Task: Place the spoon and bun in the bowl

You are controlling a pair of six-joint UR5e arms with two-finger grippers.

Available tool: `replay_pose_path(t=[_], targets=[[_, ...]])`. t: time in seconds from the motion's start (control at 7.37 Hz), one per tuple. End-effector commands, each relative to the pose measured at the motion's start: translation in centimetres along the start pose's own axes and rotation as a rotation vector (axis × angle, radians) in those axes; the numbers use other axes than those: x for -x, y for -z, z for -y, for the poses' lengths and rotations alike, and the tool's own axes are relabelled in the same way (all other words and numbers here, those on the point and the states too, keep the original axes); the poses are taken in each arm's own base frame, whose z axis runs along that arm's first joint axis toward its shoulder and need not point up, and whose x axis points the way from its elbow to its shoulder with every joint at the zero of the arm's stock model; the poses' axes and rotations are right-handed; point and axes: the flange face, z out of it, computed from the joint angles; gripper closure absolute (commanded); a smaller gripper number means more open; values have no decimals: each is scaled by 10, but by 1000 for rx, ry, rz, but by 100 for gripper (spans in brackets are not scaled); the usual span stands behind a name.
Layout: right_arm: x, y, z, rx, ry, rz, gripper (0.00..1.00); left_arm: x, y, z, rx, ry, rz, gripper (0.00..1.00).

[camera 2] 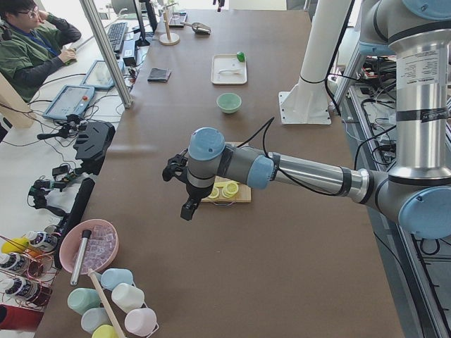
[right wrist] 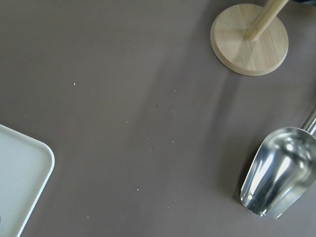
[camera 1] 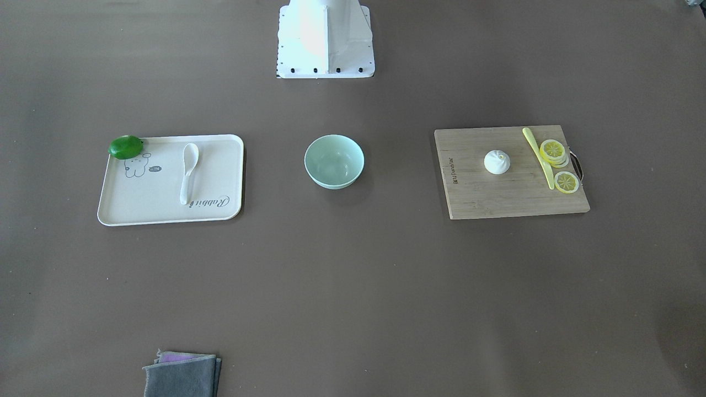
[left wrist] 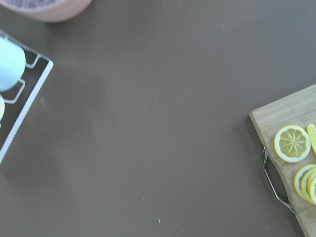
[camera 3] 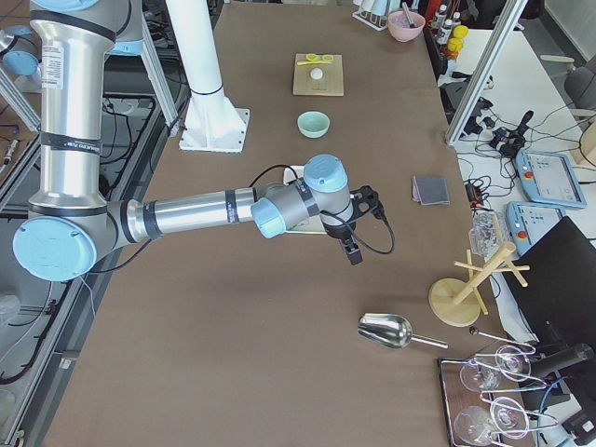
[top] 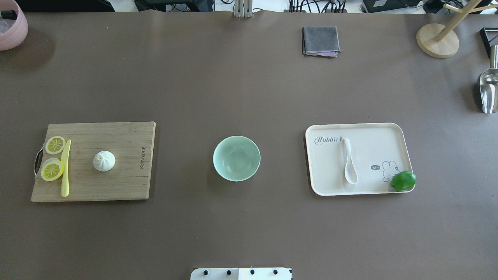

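Note:
The white spoon (camera 1: 188, 171) lies on a cream tray (camera 1: 165, 220), also seen from overhead (top: 349, 163). The white pleated bun (camera 1: 497, 162) sits on a wooden cutting board (camera 1: 496, 201), also seen from overhead (top: 104, 161). The mint-green bowl (camera 1: 333, 161) stands empty between them at the table's middle (top: 236, 158). My left gripper (camera 2: 188, 206) shows only in the exterior left view, above bare table beyond the board's handle end. My right gripper (camera 3: 352, 252) shows in the exterior right view, past the tray, and at the top edge of the exterior left view. I cannot tell whether either is open or shut.
A green lime (top: 403, 181) rests on the tray's corner. Lemon slices (top: 52, 170) and a yellow knife (top: 65, 168) lie on the board. A grey cloth (top: 320, 41), a metal scoop (top: 488, 89), a wooden stand (top: 437, 39) and a pink bowl (top: 9, 23) sit along the table's far edge and ends.

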Motion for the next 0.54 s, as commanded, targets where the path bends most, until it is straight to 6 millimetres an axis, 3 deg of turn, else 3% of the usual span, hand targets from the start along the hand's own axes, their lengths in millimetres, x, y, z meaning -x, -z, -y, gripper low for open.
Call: replay_pose_path(t=[0.0, 0.14, 0.27, 0.41], targets=[[45, -13, 43, -19, -38, 45, 0, -5, 9, 17, -72, -73, 10, 1], [81, -30, 58, -1, -123, 78, 0, -8, 6, 17, -99, -81, -42, 1], [132, -45, 68, 13, -209, 91, 0, -12, 6, 10, -143, -103, -64, 1], [179, -60, 67, 4, -256, 57, 0, -11, -1, 12, -154, -54, -73, 1]])
